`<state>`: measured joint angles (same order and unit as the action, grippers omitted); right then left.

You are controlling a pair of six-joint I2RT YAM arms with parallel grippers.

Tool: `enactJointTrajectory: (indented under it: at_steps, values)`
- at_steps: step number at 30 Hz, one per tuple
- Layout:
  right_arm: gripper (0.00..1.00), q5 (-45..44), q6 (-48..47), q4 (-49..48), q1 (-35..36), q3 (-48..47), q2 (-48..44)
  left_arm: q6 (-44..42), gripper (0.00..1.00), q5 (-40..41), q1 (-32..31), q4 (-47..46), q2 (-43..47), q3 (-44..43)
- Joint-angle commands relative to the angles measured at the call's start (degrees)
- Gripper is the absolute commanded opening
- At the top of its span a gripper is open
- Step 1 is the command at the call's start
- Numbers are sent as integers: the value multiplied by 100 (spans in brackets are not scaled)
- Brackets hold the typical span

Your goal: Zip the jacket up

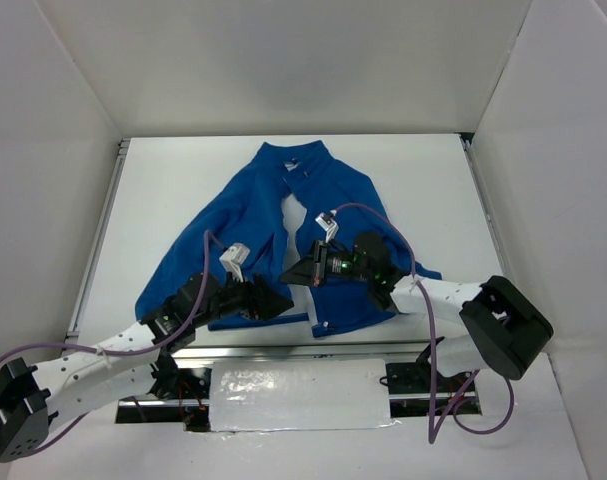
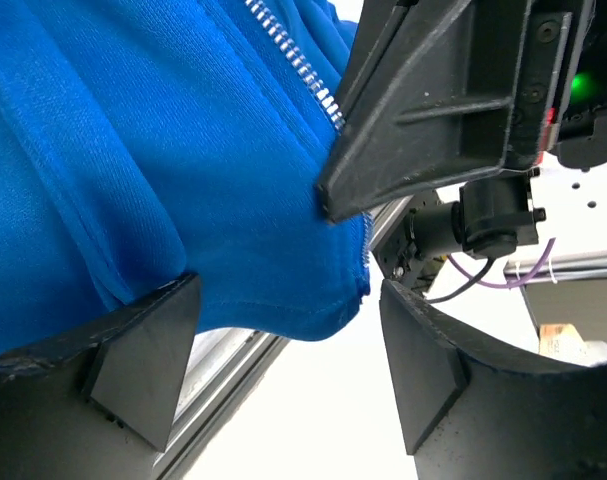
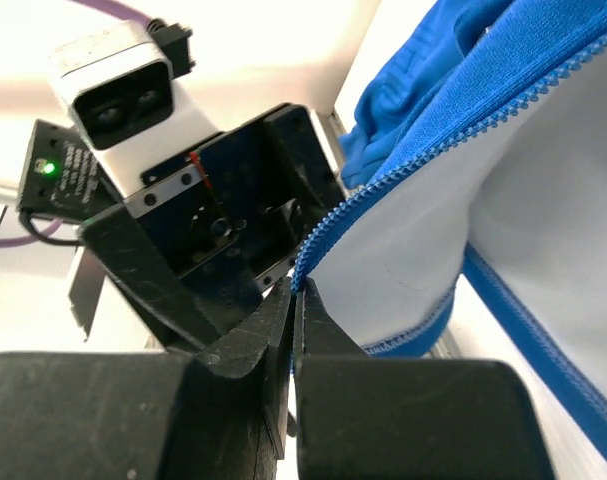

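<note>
The bright blue jacket (image 1: 323,190) lies open on the white table, collar at the far side. Its front gapes and the white lining shows. My right gripper (image 1: 291,272) is shut on the bottom end of the left panel's zipper edge (image 3: 403,170), pinched at the fingertips (image 3: 296,285), with the panel's corner lifted. My left gripper (image 1: 281,300) is open at the bottom hem of the left panel. In the left wrist view the hem corner (image 2: 323,300) hangs between the two open fingers (image 2: 143,350). The light zipper teeth (image 2: 293,50) run up behind the right gripper's fingers (image 2: 433,110). No pull shows.
A metal rail (image 1: 283,350) runs along the table's near edge under both grippers. A foil-covered patch (image 1: 298,395) lies between the arm bases. White walls enclose the table on three sides. Purple cables (image 1: 383,215) loop over the arms.
</note>
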<state>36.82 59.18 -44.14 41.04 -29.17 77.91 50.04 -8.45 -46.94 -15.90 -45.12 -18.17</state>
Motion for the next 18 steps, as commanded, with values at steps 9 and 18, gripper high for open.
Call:
enactJointTrajectory:
  at_steps: [9, 18]
  values:
    - [0, 335, 129, -693, 141, -98, 119, -21, 50, -175, 27, -783, -5, 68]
    - [0, 483, -117, -411, 141, -282, 391, -100, 19, -210, 27, -713, 232, 112]
